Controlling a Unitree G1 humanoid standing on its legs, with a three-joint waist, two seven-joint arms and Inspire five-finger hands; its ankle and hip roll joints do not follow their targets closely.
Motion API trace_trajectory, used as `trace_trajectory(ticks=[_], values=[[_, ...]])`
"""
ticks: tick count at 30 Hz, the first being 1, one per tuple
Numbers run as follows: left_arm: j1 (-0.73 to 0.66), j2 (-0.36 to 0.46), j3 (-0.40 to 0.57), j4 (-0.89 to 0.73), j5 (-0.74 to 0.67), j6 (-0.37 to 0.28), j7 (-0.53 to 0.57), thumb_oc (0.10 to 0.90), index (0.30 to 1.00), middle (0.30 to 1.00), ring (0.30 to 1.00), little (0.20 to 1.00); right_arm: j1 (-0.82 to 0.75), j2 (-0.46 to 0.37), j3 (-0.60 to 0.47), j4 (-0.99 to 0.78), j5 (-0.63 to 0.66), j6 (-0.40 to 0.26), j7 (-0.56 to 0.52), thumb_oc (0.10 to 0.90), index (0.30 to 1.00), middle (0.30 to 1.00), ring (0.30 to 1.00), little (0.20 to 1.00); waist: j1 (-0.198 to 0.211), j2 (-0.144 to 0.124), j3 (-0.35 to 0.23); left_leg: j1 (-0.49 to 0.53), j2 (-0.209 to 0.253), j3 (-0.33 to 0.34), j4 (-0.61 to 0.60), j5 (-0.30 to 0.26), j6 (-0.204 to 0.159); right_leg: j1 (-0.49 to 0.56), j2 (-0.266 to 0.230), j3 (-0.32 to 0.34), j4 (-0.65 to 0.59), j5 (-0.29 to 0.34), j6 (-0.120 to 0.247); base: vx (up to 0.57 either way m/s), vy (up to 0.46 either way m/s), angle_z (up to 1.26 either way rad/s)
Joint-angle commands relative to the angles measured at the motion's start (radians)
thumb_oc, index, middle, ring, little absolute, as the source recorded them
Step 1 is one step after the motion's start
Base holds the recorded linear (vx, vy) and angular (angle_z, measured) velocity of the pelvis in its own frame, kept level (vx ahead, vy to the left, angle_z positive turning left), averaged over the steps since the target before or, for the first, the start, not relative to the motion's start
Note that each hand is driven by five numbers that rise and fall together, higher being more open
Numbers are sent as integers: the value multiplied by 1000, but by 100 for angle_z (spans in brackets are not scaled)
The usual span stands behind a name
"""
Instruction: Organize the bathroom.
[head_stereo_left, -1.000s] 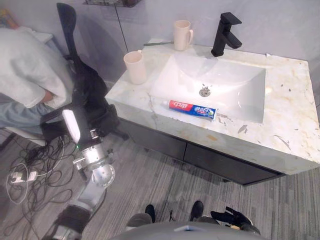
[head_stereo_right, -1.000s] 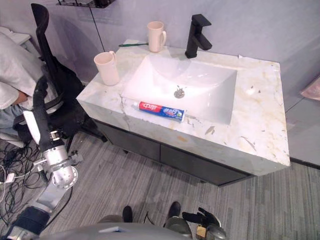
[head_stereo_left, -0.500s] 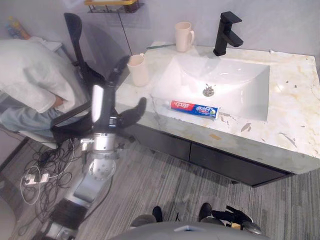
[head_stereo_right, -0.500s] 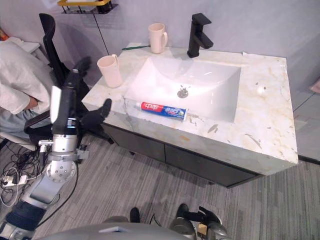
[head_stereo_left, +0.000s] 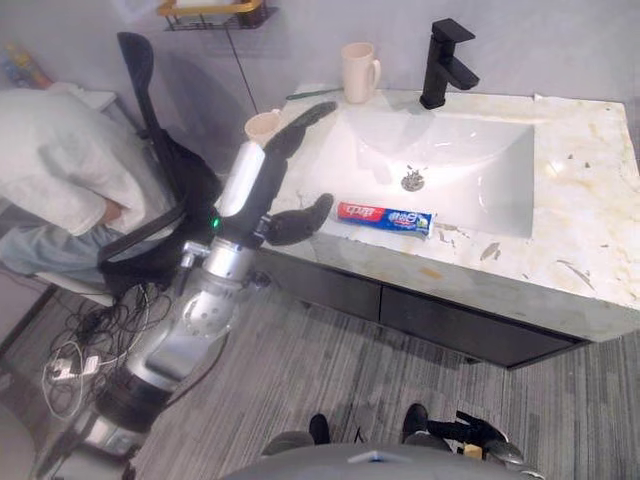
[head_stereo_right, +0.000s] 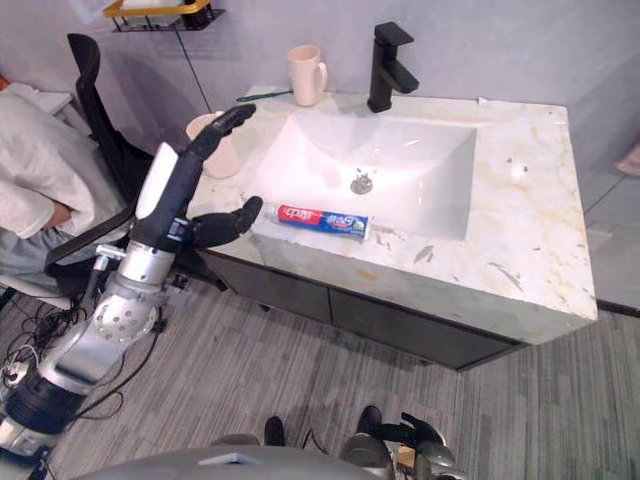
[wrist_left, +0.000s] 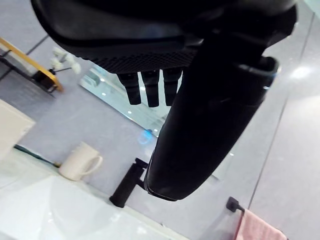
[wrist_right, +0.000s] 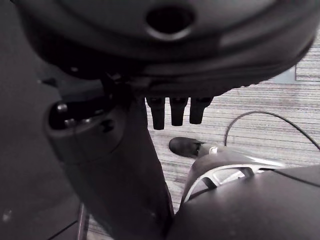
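My left hand (head_stereo_left: 268, 175) is open above the counter's left edge, its fingers (head_stereo_right: 228, 122) stretched out in front of a pale cup (head_stereo_right: 212, 152) and its thumb (head_stereo_left: 302, 220) pointing toward a red and blue toothpaste tube (head_stereo_left: 384, 216). The tube lies on the sink's front rim, just clear of the thumb. A second mug (head_stereo_left: 359, 72) stands at the back by a green toothbrush (head_stereo_left: 312, 94), and also shows in the left wrist view as a mug (wrist_left: 80, 160). My right hand (head_stereo_left: 480, 438) hangs low by the floor with relaxed fingers (wrist_right: 172, 112).
A black faucet (head_stereo_left: 446, 63) stands behind the white basin (head_stereo_left: 460, 150) in the marble counter (head_stereo_left: 590, 240). A person (head_stereo_left: 55, 175) sits on a black chair (head_stereo_left: 140, 70) at the left. A yellow wall shelf (head_stereo_left: 210, 12) hangs above. A pink towel (wrist_left: 260, 227) hangs at the right.
My left arm has swung right, bringing the open hand over the counter's left edge between the cup and the toothpaste. The camera has shifted slightly.
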Motion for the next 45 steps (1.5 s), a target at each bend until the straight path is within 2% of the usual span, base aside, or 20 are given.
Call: trace_trajectory(ticks=[1, 6, 11, 26, 32, 39, 45], values=[[-174, 64, -17, -121, 38, 27, -56, 800, 900, 900, 900, 900, -24, -14, 26, 21, -47, -7, 6, 800, 900, 900, 900, 900, -36, -45, -16, -15, -74, 88, 24, -27, -1, 56, 47, 13, 7, -114, 14, 33, 5, -7], [-270, 114, -105, -93, -5, 148, -200, 800, 900, 900, 900, 900, -24, -33, 13, 24, -63, -1, 22, 800, 900, 900, 900, 900, -62, -32, -21, -5, -73, 102, 24, -28, 1, 54, 48, 29, 7, -113, 20, 32, 19, -11], [-338, 169, -156, -56, -66, 217, -239, 800, 900, 900, 900, 900, -24, -41, 4, 19, -56, 6, 21, 800, 900, 900, 900, 900, -75, -21, -25, 3, -74, 110, 27, -30, 0, 58, 50, 38, 6, -111, 22, 42, 16, -10], [-406, 205, -168, -17, -85, 296, -335, 800, 900, 900, 900, 900, -2, -46, -14, 20, -61, 9, 22, 800, 900, 900, 900, 900, -90, -10, -28, 0, -74, 120, 37, -30, 1, 55, 49, 53, 7, -111, 22, 15, 2, -2], [-441, 209, -193, 17, -49, 300, -292, 800, 900, 900, 900, 900, -3, -52, -13, 16, -55, 13, 22, 800, 900, 900, 900, 900, -99, -8, -30, 0, -74, 125, 38, -31, 2, 53, 51, 62, 7, -113, 21, 11, -1, -2], [-465, 197, -221, 77, -60, 326, -307, 800, 900, 900, 900, 900, 3, -59, -15, 12, -56, 13, 23, 800, 900, 900, 900, 900, -112, -11, -30, -6, -70, 131, 52, -33, 0, 51, 52, 70, 9, -115, 19, 27, -1, -2], [-472, 188, -251, 113, -54, 363, -381, 800, 900, 900, 900, 900, 7, -68, -23, 8, -63, 17, 23, 800, 900, 900, 900, 900, -122, -13, -24, -11, -66, 136, 65, -35, -1, 52, 52, 78, 11, -116, 17, 17, 6, -2]])
